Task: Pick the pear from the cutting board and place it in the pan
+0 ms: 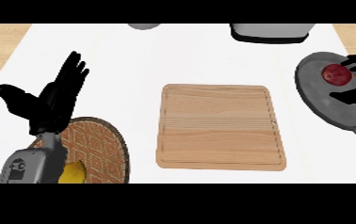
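A red pear point(337, 74) lies in the grey pan point(313, 84) at the right edge of the view. My right hand point(345, 96) shows only partly at that edge. One black finger reaches over the pan just above the pear and another stretches below it, with a gap to the fruit. The wooden cutting board point(220, 127) sits in the middle with nothing on it. My left hand point(59, 98) rests at the left, fingers straight and pointing up, holding nothing.
A round woven mat point(97, 145) with a yellow fruit point(74, 173) lies at the lower left under my left forearm. A grey-and-black appliance point(271, 31) and a grey object point(144, 26) stand at the counter's far edge.
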You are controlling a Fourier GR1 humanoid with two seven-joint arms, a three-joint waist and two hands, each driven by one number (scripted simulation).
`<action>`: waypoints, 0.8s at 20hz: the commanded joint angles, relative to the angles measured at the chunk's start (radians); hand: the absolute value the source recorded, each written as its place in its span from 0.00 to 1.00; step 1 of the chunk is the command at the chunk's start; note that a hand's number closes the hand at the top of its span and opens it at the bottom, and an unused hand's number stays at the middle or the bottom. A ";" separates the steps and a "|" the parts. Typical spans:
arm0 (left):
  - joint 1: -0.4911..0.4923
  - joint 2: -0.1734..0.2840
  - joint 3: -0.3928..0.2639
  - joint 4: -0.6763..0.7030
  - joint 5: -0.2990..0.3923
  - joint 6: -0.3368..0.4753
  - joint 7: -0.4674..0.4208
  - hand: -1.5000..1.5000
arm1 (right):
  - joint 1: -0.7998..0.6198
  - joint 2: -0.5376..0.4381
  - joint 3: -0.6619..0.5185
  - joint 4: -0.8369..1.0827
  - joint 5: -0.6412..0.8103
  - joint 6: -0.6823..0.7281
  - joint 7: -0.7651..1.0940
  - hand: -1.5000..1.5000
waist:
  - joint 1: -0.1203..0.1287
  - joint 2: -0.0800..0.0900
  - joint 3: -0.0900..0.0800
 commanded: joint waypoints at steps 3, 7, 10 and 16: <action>-0.018 0.011 0.015 0.050 -0.006 -0.011 -0.028 0.50 | -0.039 -0.009 -0.062 0.098 -0.080 -0.005 -0.117 0.00 | -0.008 -0.002 0.000; 0.048 -0.015 -0.005 0.034 -0.027 0.001 -0.065 0.50 | -0.031 -0.081 -0.189 0.096 -0.226 0.111 -0.218 0.00 | -0.021 -0.006 0.000; 0.051 -0.005 -0.004 -0.013 -0.008 -0.011 -0.031 0.50 | -0.020 -0.131 -0.277 0.124 -0.317 0.181 -0.238 0.00 | -0.017 -0.007 0.001; 0.091 0.000 0.013 0.000 -0.002 -0.024 -0.061 0.50 | 0.114 -0.289 -0.382 0.185 -0.443 0.474 -0.338 0.00 | -0.034 -0.009 0.001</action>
